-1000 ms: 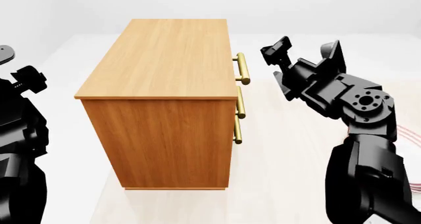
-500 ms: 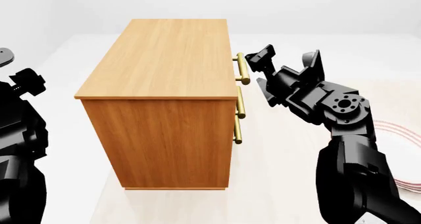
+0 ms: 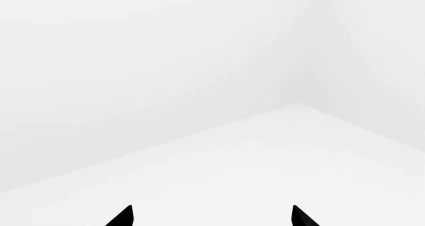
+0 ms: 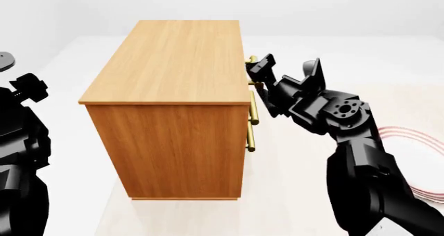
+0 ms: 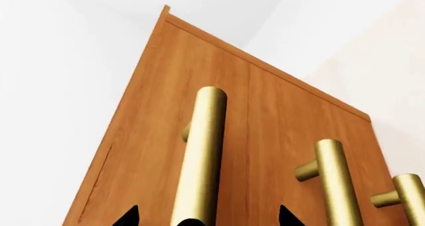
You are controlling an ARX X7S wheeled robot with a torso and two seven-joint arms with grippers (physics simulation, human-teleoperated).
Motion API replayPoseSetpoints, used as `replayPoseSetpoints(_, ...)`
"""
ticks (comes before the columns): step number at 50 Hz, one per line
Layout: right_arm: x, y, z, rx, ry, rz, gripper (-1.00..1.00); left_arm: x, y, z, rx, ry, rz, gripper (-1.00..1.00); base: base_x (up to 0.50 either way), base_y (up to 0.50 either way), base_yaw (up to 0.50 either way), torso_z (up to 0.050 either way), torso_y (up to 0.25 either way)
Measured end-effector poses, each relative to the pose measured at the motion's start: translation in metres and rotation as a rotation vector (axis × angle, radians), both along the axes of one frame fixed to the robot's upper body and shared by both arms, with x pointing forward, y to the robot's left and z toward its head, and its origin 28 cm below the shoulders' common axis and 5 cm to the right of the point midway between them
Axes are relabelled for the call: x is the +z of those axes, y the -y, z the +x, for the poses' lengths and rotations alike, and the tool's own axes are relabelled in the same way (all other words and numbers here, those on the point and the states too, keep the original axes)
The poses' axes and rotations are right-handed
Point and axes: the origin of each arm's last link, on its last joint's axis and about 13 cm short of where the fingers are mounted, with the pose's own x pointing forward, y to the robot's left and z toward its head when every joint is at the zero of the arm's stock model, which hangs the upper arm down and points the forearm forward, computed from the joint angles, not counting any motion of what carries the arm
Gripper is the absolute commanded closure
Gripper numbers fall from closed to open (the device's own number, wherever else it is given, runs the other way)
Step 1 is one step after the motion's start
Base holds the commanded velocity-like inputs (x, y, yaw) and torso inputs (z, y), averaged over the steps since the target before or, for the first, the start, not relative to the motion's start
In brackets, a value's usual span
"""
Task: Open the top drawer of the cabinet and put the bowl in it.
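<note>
The big boxy orange-brown wooden cabinet (image 4: 173,106) stands on the pale floor, and its three drawers are all pushed in flat. The black right pincer (image 4: 280,73) is up against the front of the cabinet, at the level of the top drawer (image 5: 169,131), the highest of the three wooden drawers. The two fingers of this pincer are spread apart. In the right wrist view, the long shiny brass bar handle (image 5: 199,161) of the top drawer runs right between the two black fingertips (image 5: 127,217), one tip on each side of it. The tips do not look pressed onto the bar. Two more brass bar handles (image 5: 339,181) of the lower drawers sit just beside it. Behind the right arm, on the floor, lies the edge of a flat white plate with red rings (image 4: 416,142). The small bowl cannot be seen in any view. The black left pincer (image 3: 211,218) is well away from the cabinet, and its two pointed tips are spread apart with only white floor and white wall in front of them. The black left arm (image 4: 21,137) hangs at the cabinet's other side.
</note>
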Motion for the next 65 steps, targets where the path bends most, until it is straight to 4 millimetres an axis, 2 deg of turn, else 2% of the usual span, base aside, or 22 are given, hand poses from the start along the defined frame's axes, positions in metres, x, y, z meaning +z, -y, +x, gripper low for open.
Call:
replayPoseSetpoints(1,0.000,0.000,0.000,0.002,0.000,-0.001,1.00,0.000,0.000,0.000,0.000,0.000,0.000,-1.00,0.00,0.00,0.00,0.000,0.000)
replayPoseSetpoints(31,-0.001,0.000,0.001,-0.004,0.005,0.046,1.00,-0.001,-0.001,-0.001,0.006,-0.002,-0.003,-1.00,0.00,0.00,0.00,0.000,0.000)
replayPoseSetpoints(65,0.004,0.049,-0.005,-0.098,0.002,-0.005,1.00,-0.002,0.000,0.000,0.009,-0.004,-0.008,-1.00,0.00,0.00,0.00,0.000,0.001)
